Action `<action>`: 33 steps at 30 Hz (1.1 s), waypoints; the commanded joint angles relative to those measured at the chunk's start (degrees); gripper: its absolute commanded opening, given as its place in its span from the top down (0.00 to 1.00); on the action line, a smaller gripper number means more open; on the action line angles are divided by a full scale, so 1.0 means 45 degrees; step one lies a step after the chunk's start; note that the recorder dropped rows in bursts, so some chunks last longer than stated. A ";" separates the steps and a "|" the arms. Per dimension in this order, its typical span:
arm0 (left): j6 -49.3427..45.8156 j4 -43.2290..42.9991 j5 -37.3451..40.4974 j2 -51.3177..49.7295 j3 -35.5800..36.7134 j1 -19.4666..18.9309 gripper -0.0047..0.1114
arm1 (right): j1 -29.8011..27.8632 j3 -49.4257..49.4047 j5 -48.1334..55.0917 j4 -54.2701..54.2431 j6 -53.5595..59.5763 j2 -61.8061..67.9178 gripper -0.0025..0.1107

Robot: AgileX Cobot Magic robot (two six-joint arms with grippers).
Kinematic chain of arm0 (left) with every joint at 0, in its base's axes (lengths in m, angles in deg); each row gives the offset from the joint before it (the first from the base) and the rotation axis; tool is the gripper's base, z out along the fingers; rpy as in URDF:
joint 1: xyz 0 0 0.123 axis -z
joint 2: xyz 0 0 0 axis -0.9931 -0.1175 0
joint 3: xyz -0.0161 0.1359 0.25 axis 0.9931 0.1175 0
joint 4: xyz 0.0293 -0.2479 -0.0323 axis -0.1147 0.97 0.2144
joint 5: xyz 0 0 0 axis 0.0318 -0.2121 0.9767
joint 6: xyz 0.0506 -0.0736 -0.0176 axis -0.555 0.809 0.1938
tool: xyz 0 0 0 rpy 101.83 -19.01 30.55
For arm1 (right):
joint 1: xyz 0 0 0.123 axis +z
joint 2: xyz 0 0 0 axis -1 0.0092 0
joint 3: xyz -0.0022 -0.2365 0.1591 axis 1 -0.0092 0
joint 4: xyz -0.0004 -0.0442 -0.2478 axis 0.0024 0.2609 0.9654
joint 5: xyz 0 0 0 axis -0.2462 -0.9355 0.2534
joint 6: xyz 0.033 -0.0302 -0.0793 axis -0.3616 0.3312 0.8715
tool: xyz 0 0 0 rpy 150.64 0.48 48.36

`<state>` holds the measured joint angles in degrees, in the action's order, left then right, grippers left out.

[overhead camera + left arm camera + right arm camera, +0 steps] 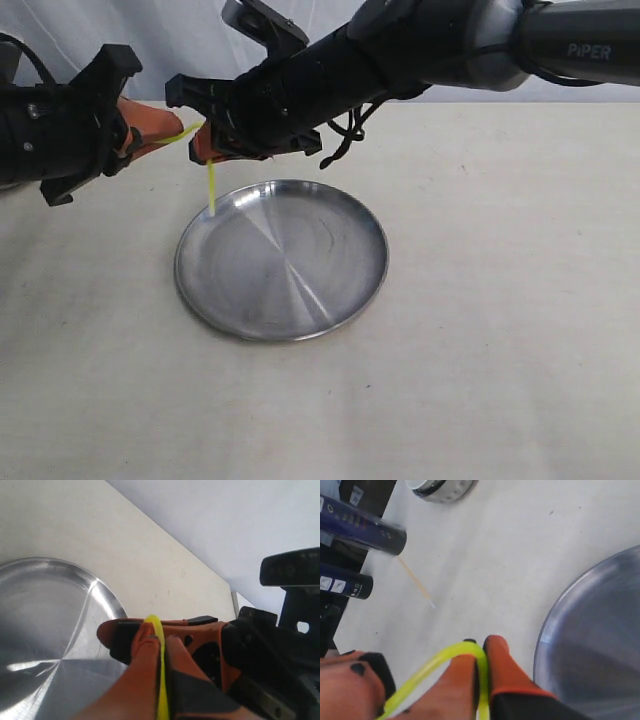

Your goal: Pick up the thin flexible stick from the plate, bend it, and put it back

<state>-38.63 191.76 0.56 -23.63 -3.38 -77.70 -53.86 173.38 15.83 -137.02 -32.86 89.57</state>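
Observation:
The thin flexible stick [211,186] is held above the back left rim of the plate [300,270]. It is a bright yellow-green strand bent into an angle. One leg runs between the grippers and the other hangs down toward the plate. My left gripper [176,128] is shut on one end of the stick [161,680]. My right gripper [204,146] reaches across the middle and is shut on the stick [436,664] just past its curve. The two grippers' orange fingertips almost touch. In the wrist views the left gripper [161,640] and right gripper [481,652] each pinch the strand, with the plate [45,610] [600,655] below.
In the right wrist view a round silvery metal object stands off the plate. Two dark cylinders [365,530] [345,582] and a thin tan stick [415,582] lie near the table's edge. Pale tablecloth [500,350] surrounds the plate.

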 commanded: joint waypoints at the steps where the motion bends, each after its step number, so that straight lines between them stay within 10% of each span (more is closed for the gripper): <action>1: 0.0037 -0.0488 -0.0016 -0.0052 0.0110 0.0225 0.96 | 0.0005 0.0215 -0.0766 -0.1032 -0.0711 -0.0249 0.99; 16: 0.0286 -0.0488 -0.0191 -0.0052 0.0110 0.0225 0.96 | -0.0029 -0.1013 -0.2558 0.0008 -0.2069 -0.1391 0.99; 33: 0.0375 -0.0488 -0.2798 0.0043 -0.0475 0.2446 0.96 | -0.0029 -0.2703 -0.4027 -0.0432 -0.2069 -0.2534 0.99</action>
<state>-37.04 191.70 -11.85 -23.06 -5.59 -67.66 -53.58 161.51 4.15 -135.18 -41.76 80.35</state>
